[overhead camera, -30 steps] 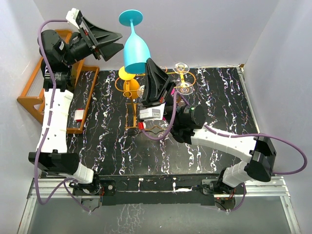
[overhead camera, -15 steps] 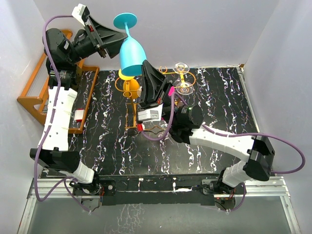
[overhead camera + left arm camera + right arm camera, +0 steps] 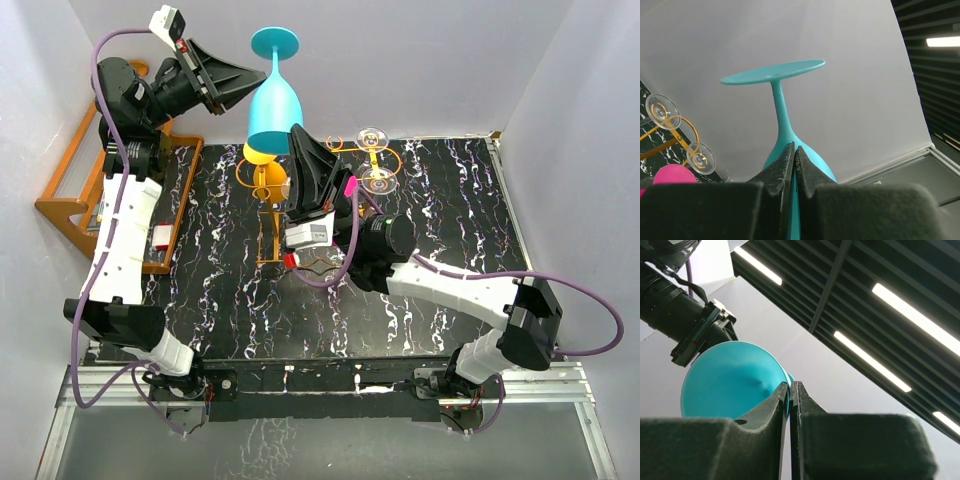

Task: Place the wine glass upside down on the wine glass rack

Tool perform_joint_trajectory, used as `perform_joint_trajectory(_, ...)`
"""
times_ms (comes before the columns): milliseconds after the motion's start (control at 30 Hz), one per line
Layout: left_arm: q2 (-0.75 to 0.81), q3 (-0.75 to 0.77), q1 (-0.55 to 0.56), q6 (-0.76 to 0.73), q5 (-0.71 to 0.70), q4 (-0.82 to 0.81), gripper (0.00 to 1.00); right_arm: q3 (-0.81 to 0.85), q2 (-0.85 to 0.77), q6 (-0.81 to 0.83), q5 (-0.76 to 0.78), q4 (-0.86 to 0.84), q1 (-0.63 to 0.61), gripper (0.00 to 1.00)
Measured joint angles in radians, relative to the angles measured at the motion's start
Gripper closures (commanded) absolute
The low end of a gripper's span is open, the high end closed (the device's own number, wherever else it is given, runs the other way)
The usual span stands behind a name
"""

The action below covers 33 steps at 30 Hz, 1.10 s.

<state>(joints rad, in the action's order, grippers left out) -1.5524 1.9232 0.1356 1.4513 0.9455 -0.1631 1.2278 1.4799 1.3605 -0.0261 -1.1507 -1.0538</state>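
A teal wine glass (image 3: 275,105) hangs in the air upside down, foot up, above the back of the table. My right gripper (image 3: 297,132) is shut on its rim from below; in the right wrist view one finger is inside the bowl (image 3: 730,380) and the other outside, at the gripper's tips (image 3: 789,384). My left gripper (image 3: 262,75) is shut, its tips (image 3: 794,147) right at the top of the bowl below the stem (image 3: 782,115); I cannot tell if they touch it. The orange-gold wine glass rack (image 3: 268,230) stands beneath.
Two clear glasses (image 3: 372,137) (image 3: 379,181) hang on the wire rack (image 3: 690,132), and a yellow glass (image 3: 262,152) sits at its left end. A pink object (image 3: 672,175) shows by the rack. The brown wooden rack (image 3: 60,200) stands at the far left.
My left gripper swung in toward the glass and went from open to shut. The glass shifted slightly right and stands more upright.
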Motion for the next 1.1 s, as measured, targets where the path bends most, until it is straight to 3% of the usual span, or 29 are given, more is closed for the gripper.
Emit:
perform_joint_trajectory(200, -0.013, 0.029, 0.005, 0.001, 0.032, -0.025, 0.59, -0.038, -0.003, -0.055, -0.015, 0.002, 0.012, 0.92)
perform_joint_trajectory(500, -0.015, 0.042, 0.011, -0.019, 0.071, -0.014, 0.35, -0.061, -0.004, -0.054, -0.013, 0.017, 0.016, 0.92)
perform_joint_trajectory(933, -0.034, 0.146, -0.027, -0.204, 0.101, 0.188, 0.34, -0.07, -0.061, -0.023, 0.009, 0.033, 0.04, 0.92)
perform_joint_trajectory(1100, -0.034, 0.114, -0.038, -0.204, 0.11, 0.194, 0.34, -0.076, -0.08, -0.018, 0.008, 0.033, 0.042, 0.92)
